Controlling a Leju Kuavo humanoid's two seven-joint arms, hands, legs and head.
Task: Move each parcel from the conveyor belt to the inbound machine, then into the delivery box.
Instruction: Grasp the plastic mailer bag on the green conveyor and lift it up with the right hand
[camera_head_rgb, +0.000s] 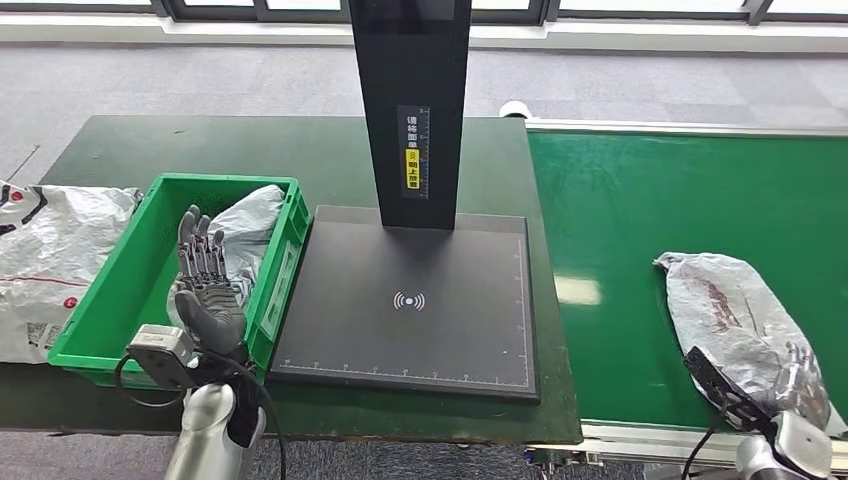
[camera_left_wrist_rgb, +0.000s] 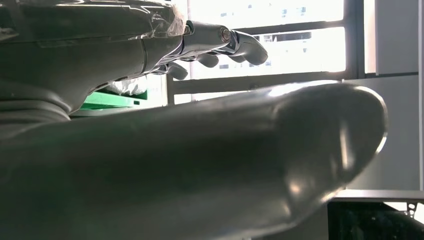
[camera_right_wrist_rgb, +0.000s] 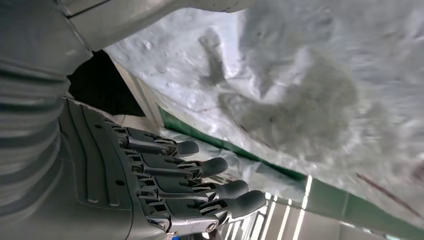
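A crumpled grey parcel (camera_head_rgb: 735, 320) lies on the green conveyor belt (camera_head_rgb: 640, 200) at the right. My right hand (camera_head_rgb: 800, 385) is at the parcel's near end; in the right wrist view its fingers (camera_right_wrist_rgb: 200, 185) lie straight and spread beside the parcel (camera_right_wrist_rgb: 310, 85), with a strip of belt between them. The black inbound machine's platform (camera_head_rgb: 420, 300) is bare under its post (camera_head_rgb: 410, 100). Another grey parcel (camera_head_rgb: 250, 225) lies in the green delivery box (camera_head_rgb: 100, 330). My left hand (camera_head_rgb: 205, 285) hovers over the box's near right corner, fingers (camera_left_wrist_rgb: 225, 42) stretched out, holding nothing.
More white and grey parcels (camera_head_rgb: 40, 260) lie on the dark table left of the box. The machine's post rises over the middle of the table. The conveyor's metal edge (camera_head_rgb: 640, 435) runs along the front right.
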